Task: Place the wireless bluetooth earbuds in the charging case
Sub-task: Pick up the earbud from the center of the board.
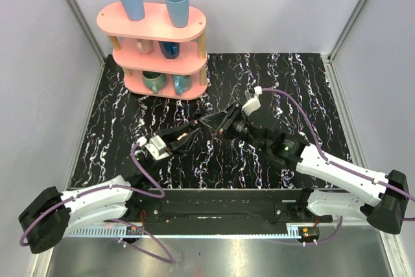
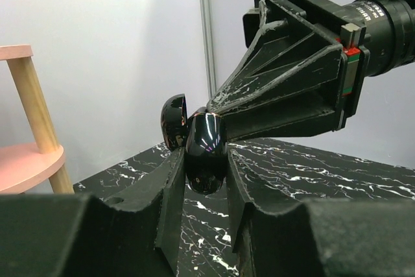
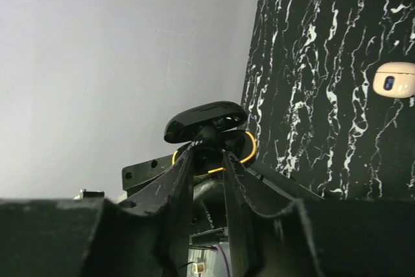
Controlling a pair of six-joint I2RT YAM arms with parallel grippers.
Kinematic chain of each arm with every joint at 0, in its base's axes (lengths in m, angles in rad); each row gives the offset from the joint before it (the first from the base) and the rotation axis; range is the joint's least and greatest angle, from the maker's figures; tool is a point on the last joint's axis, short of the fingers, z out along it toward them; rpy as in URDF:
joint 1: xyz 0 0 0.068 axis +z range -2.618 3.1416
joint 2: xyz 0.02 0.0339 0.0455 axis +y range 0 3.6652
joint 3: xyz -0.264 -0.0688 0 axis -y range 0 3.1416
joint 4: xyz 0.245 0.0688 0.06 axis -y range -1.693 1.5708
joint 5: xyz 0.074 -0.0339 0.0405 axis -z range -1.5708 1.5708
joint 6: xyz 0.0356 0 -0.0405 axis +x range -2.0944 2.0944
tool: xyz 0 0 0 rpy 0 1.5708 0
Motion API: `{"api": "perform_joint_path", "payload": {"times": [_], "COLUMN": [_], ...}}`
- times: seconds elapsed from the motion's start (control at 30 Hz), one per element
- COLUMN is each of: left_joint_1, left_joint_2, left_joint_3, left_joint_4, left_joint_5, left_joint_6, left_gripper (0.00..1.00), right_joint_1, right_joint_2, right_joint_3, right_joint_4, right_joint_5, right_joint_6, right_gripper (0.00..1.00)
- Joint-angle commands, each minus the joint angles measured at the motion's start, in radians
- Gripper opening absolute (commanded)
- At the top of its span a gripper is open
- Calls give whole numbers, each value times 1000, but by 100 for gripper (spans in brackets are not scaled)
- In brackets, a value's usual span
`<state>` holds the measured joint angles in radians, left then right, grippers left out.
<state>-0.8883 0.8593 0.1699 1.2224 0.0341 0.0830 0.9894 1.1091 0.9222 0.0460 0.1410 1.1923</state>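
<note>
Left claw (image 2: 205, 167) clamped; right claw (image 3: 207, 157) clamped; tips meeting

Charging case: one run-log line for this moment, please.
left gripper: shut on charging case, lid open | right gripper: tips at case opening, grip unclear | earbud: none seen on table

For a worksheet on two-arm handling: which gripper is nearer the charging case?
Neither: left and right both touch it. The left gripper clamps the charging case by its lower half; the right gripper has its tips at the opening under the open lid.
</note>
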Motion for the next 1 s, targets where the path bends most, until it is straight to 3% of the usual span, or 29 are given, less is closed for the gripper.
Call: {"api": "perform_joint_path", "payload": {"times": [0.0,0.5,0.73,0.97], "left_joint_1": [-5,-6,-5,-1], "left_joint_2": [-28,-72,-163,-278], "left_joint_3": [53,20,-17,-3], "left_joint_4": [440,355,261,123], "left_joint_5": [17,-33,-108,-135], "left_joint_6": [17,75,110,109], "left_gripper": [0,0,0,0], "right_joint_1": [12,12,-89,-173], "right_joint_2": [-12,-104,-147,-39], "right_joint_3": [26,-8,-132,-79], "right_joint_4": [-116,-215,-310,-237], "right_joint_5": [26,201,290,49], "right_joint_6": [-69,-128,-132,-249], "right_gripper": [33,39,49,56]}}
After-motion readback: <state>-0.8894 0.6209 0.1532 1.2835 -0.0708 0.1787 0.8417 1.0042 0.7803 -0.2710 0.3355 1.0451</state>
